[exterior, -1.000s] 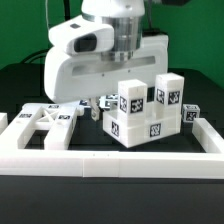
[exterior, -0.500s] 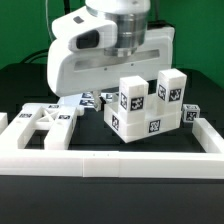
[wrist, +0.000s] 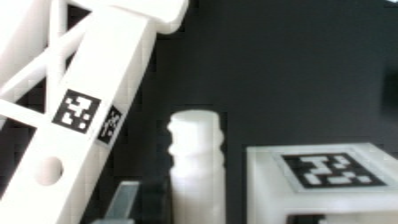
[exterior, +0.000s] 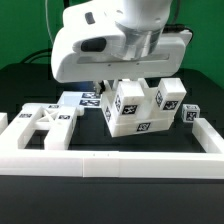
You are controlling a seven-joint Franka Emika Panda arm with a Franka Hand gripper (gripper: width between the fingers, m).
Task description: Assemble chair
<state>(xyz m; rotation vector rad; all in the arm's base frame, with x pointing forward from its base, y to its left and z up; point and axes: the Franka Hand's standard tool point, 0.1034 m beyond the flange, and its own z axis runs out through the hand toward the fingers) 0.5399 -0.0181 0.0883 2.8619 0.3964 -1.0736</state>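
Note:
The partly built chair (exterior: 140, 108), a cluster of white blocks with black-and-white tags, hangs tilted just above the table in the middle of the exterior view. My gripper (exterior: 118, 88) reaches down onto its back left side, and its fingertips are mostly hidden behind the blocks. In the wrist view a white ribbed post (wrist: 192, 160) of the chair sits between the jaws of my gripper (wrist: 187, 208), which is shut on it. One grey finger (wrist: 128, 200) shows beside the post. A tagged slab (wrist: 331, 170) lies close by.
A flat white frame part with crossed braces (exterior: 45, 118) (wrist: 80, 95) lies at the exterior view's left. The marker board (exterior: 82, 98) lies behind it. A small tagged block (exterior: 189, 115) sits at the right. The white border rail (exterior: 100, 162) runs along the front and sides.
The gripper has moved up and toward the exterior view's right. The chair cluster has come up with it and tipped over to a slant.

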